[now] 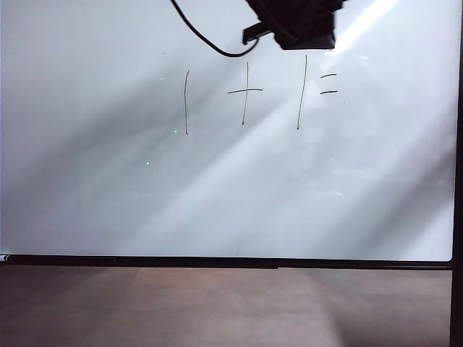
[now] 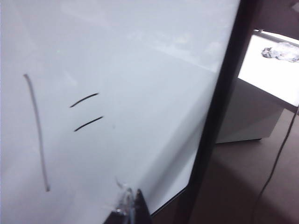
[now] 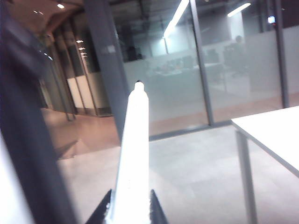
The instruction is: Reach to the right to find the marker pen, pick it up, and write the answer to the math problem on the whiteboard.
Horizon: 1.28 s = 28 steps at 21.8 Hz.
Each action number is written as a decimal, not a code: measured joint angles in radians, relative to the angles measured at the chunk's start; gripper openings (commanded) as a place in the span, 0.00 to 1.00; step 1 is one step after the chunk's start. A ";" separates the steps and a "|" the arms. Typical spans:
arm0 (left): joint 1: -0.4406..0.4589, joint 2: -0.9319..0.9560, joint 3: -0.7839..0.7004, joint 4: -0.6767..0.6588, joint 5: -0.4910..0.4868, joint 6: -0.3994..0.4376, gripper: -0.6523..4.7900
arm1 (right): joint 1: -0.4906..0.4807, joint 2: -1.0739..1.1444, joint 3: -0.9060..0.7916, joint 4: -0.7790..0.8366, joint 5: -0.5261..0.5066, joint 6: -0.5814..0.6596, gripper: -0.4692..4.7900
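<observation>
whiteboard (image 1: 231,188) fills exterior view with math problem (image 1: 253,94) written near its top, black device (image 1: 296,25) with cable above it, right gripper (image 3: 131,212) off the board's side clamped on marker pen (image 3: 133,154) tip out, left gripper (image 2: 133,207) over board near the math problem, state can't tell

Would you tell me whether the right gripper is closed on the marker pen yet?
Yes: the right gripper is shut on the marker pen, whose pale barrel stands out between both fingers, tip pointing away.
</observation>
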State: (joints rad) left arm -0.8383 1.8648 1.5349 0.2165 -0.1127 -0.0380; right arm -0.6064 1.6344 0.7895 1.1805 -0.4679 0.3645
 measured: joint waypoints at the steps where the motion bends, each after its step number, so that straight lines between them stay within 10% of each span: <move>1: 0.014 -0.006 0.000 -0.011 0.000 0.000 0.11 | 0.000 -0.098 -0.026 -0.074 0.000 0.003 0.08; 17: 0.013 -0.050 -0.007 -0.029 0.000 0.000 0.11 | 0.015 -0.573 -0.354 -0.156 -0.195 0.259 0.08; 28: 0.013 -0.050 -0.007 -0.044 0.000 0.000 0.11 | 0.283 -0.695 -0.360 -0.324 -0.196 0.220 0.08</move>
State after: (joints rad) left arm -0.8257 1.8145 1.5280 0.1726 -0.1127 -0.0380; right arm -0.3237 0.9398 0.4297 0.8566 -0.6640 0.5850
